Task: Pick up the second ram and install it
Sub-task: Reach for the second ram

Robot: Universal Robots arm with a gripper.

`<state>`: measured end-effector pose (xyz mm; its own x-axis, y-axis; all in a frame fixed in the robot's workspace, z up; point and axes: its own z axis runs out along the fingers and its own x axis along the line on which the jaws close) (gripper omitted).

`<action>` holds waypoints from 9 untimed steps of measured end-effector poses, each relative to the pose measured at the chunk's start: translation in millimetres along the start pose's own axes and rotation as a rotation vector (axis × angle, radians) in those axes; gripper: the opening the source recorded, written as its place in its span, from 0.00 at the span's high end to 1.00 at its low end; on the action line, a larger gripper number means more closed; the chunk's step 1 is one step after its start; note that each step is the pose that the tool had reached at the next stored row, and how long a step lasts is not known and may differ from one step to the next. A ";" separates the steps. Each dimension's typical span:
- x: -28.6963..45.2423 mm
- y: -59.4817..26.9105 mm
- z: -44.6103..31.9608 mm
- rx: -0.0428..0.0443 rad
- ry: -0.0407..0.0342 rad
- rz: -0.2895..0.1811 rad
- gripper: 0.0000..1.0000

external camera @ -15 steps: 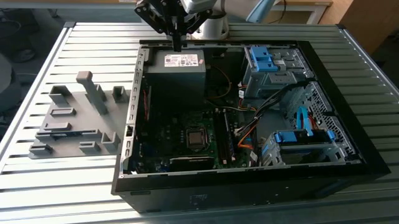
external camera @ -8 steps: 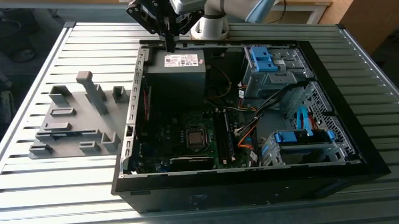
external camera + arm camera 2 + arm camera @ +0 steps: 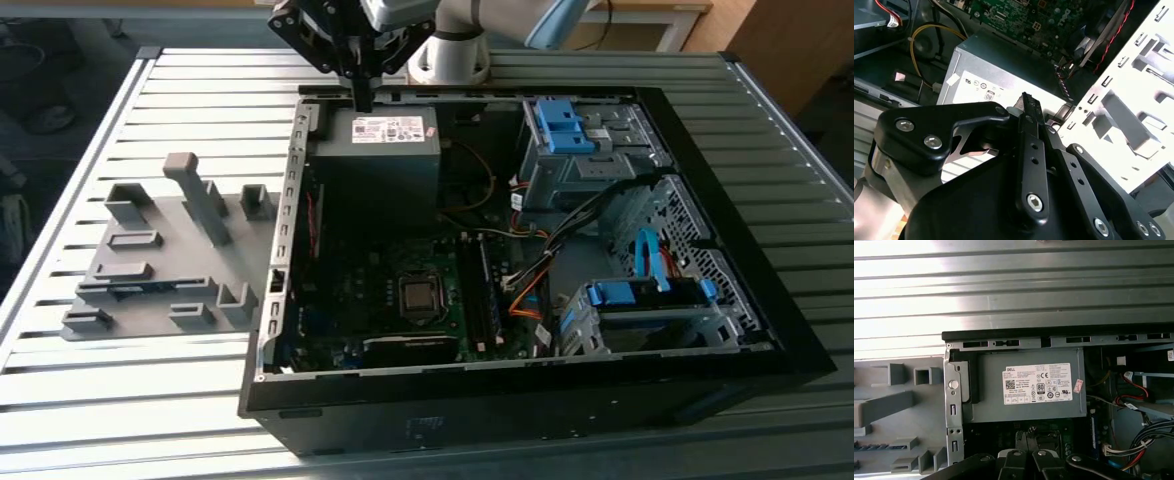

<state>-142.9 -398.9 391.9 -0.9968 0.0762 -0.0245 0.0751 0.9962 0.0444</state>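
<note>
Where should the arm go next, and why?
Probably swing toward the exterior view's left, over the holder tray: the gripper hangs empty above the power supply, while the second ram lies in that tray.

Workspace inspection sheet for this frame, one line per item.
Surface: slatted metal table carrying an open PC case and a grey tray.
Job's things: ram lies in the tray, not gripped.
Clutter: nothing seen.
Gripper: gripper shut and empty, over the power supply at the case's far edge, apart from the tray.
Cables: loose bundle inside the case beside the board; blue cable at the drive cage; yellow wires next to the power supply.
Surroundings: wooden panel beyond the table, at the exterior view's right.
</note>
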 end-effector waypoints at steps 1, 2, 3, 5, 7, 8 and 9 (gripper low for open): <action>0.2 0.0 0.0 0.0000 0.0000 0.000 0.89; 0.4 0.0 0.0 0.0000 0.0000 0.000 0.89; 0.6 0.0 0.0 0.0000 0.0000 0.000 0.89; 0.9 -0.1 0.1 0.0000 0.0000 0.000 0.89; 1.3 -0.1 0.1 0.0000 0.0000 0.000 0.89; 1.5 -0.1 0.1 0.0000 0.0000 0.000 0.89; 1.7 -0.1 0.2 0.0000 0.0000 0.000 0.89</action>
<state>-144.6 -398.9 391.7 -0.9968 0.0762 -0.0244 0.0751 0.9962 0.0444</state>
